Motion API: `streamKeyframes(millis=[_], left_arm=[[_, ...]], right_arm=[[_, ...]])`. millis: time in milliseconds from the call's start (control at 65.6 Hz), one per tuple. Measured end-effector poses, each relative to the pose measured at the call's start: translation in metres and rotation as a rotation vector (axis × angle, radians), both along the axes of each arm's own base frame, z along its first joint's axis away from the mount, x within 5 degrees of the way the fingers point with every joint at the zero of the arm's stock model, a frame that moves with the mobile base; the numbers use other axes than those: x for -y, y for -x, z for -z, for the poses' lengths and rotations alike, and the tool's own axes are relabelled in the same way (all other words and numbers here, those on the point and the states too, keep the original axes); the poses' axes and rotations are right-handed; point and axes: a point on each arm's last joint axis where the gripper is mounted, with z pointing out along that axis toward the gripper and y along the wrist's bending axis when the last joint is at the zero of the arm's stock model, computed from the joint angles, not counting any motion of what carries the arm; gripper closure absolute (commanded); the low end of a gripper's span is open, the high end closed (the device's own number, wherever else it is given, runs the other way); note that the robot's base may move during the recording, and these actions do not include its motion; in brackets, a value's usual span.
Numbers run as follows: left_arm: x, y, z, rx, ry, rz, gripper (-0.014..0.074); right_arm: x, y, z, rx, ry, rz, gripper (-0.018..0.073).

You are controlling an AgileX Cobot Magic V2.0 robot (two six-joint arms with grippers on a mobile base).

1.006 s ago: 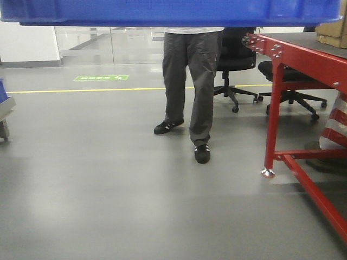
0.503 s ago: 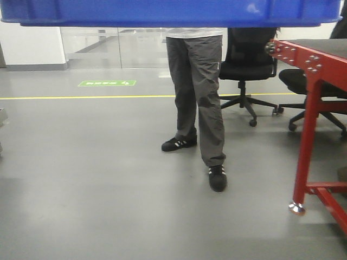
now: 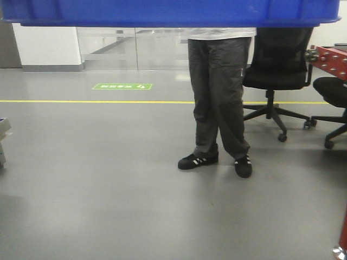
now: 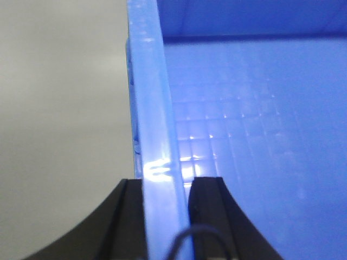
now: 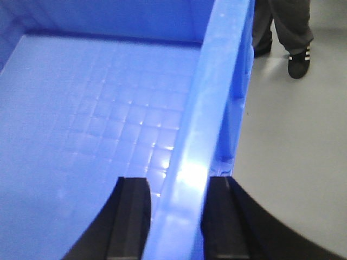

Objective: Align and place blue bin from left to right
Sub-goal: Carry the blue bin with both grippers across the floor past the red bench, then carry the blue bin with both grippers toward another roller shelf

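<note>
The blue bin (image 3: 173, 12) hangs in the air across the top of the front view, well above the grey floor. My left gripper (image 4: 165, 187) is shut on the bin's left wall (image 4: 154, 108), one black finger outside and one inside. Over on the other side, my right gripper (image 5: 176, 187) is shut on the right wall (image 5: 217, 97) in the same way. Both wrist views look down into the bin's empty gridded bottom (image 5: 97, 124).
A person in grey trousers (image 3: 219, 97) stands straight ahead. Black office chairs (image 3: 279, 65) stand behind at right. A red table corner (image 3: 332, 57) shows at the right edge, its foot (image 3: 340, 252) at bottom right. A yellow floor line (image 3: 92, 101) crosses ahead. A cart edge (image 3: 2, 135) sits far left.
The view has swung to the left: the person, chairs and red table slid rightward in frame, the table almost out of view. The bin stays held at the top.
</note>
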Motion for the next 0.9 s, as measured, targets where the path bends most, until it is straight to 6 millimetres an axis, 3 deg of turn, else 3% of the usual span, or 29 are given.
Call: streamKeyframes(millis=[899], left_arm=[[0.0022, -0.0059, -0.0053, 0.086, 0.021, 0.009, 0.0708]], right_arm=[[0.0019, -0.0015, -0.0015, 0.022, 0.004, 0.009, 0.0712]])
